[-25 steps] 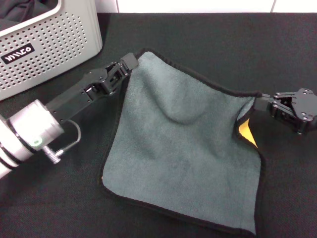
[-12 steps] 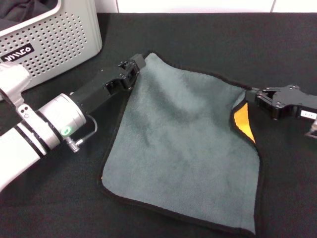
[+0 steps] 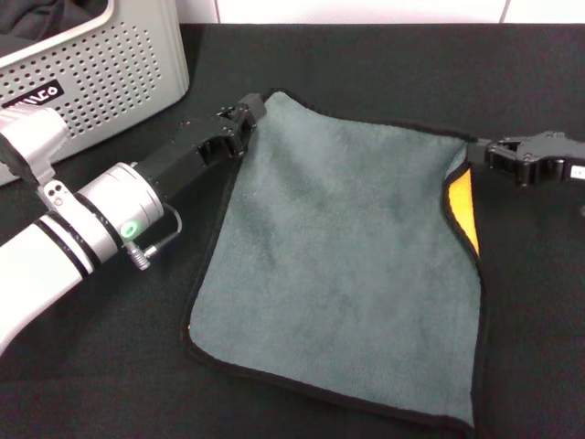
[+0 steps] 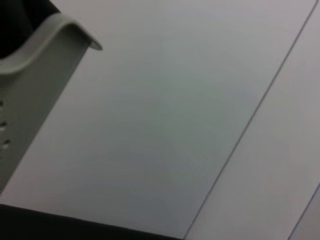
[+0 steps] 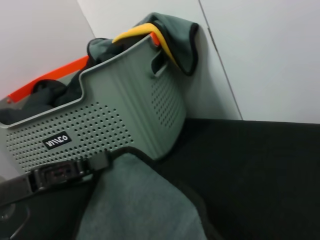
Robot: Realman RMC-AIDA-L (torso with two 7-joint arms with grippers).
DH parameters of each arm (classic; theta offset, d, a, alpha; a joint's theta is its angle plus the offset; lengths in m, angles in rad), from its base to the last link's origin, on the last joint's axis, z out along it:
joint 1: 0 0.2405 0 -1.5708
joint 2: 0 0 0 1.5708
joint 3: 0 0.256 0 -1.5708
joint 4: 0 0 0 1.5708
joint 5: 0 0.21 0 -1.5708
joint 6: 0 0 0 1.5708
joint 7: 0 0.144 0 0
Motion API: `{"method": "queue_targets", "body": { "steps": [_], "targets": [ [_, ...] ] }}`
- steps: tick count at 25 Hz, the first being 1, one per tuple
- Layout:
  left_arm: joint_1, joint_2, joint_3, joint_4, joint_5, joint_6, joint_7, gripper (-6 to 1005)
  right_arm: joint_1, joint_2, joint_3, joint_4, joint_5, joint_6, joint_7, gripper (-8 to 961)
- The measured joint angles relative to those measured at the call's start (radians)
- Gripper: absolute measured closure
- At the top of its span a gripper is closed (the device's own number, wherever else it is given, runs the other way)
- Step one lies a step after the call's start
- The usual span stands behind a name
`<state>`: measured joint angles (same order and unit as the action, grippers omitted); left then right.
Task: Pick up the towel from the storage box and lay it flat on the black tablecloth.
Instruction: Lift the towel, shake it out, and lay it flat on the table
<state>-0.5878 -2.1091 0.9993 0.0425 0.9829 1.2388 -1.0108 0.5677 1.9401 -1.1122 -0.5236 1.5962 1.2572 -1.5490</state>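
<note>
The grey-green towel (image 3: pixel 338 265) lies spread on the black tablecloth (image 3: pixel 366 64), its far edge pulled nearly straight. My left gripper (image 3: pixel 245 116) is shut on the far left corner, low over the cloth. My right gripper (image 3: pixel 480 151) is shut on the far right corner, where the edge folds over and shows the orange reverse (image 3: pixel 462 206). The storage box (image 3: pixel 101 73) stands at the back left, just beyond the left arm. The right wrist view shows the towel (image 5: pixel 140 205), the left gripper (image 5: pixel 102 161) and the box (image 5: pixel 110 110).
Other dark and orange cloths (image 5: pixel 172 35) hang over the box's rim and fill it. A white wall (image 3: pixel 366 9) rises behind the table. The left wrist view shows only that wall, part of the box and a strip of the tablecloth.
Both grippers have moved farther back and apart with the towel's corners. The sag in the towel's middle has gone and its far edge is now taut.
</note>
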Motion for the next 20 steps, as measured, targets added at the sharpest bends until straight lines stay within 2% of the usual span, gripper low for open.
{"method": "queue_targets", "body": {
  "steps": [3, 13, 16, 20],
  "targets": [
    [-0.005, 0.0, 0.0, -0.008, -0.009, -0.001, 0.0, 984, 0.031, -0.016, 0.001, -0.005, -0.045, -0.004, 0.053, 866],
    [-0.031, 0.0, 0.0, -0.046, -0.021, -0.029, 0.002, 984, 0.12, -0.037, 0.002, -0.031, -0.223, 0.014, 0.195, 854],
    [-0.032, 0.0, -0.001, -0.049, -0.021, -0.038, 0.003, 984, 0.124, -0.038, 0.0, -0.083, -0.283, 0.033, 0.249, 850],
    [-0.033, 0.0, 0.0, -0.049, -0.021, -0.039, 0.003, 984, 0.129, -0.025, -0.002, -0.166, -0.394, 0.042, 0.325, 845]
  ]
}}
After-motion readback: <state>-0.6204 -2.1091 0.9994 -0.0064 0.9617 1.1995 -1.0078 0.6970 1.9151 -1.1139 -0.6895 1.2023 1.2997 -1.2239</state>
